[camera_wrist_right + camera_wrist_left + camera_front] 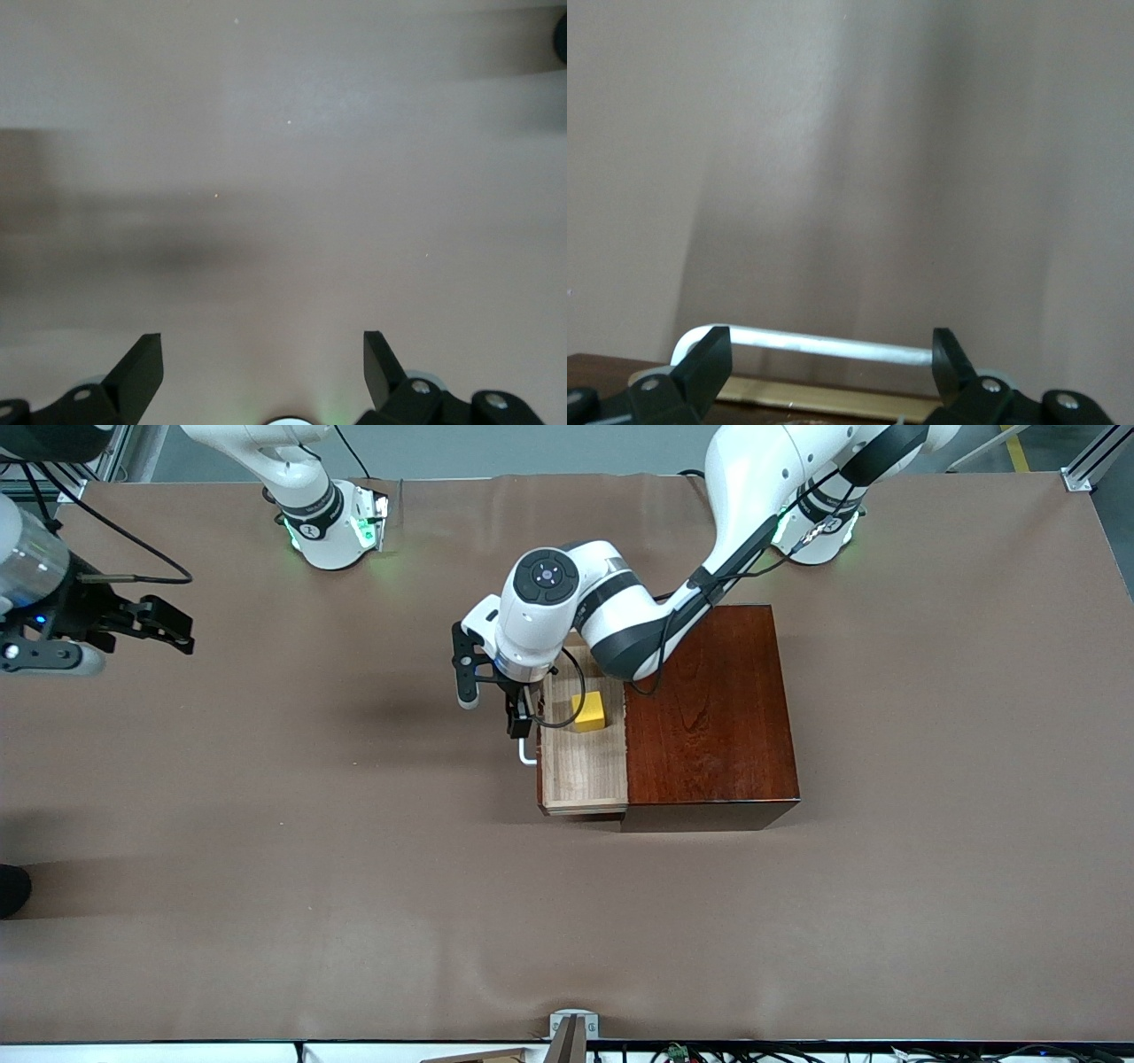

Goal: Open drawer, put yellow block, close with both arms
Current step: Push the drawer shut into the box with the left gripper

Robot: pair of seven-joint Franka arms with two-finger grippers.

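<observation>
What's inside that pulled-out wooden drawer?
A yellow block lies in the drawer. The left gripper, open, and its arm cover the drawer's part farthest from the front camera.

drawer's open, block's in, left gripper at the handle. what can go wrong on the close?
1. The left gripper is open by the white handle, not clamped; a push could slip off the bar.
2. The drawer is pulled well out of the box; an off-centre push may skew and jam it.
3. The yellow block lies loose, so a hard close could throw it.
The right gripper is moving over bare table.

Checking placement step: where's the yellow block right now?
In the front view, the yellow block lies in the open drawer, beside the mahogany box, under the left arm's wrist.
</observation>
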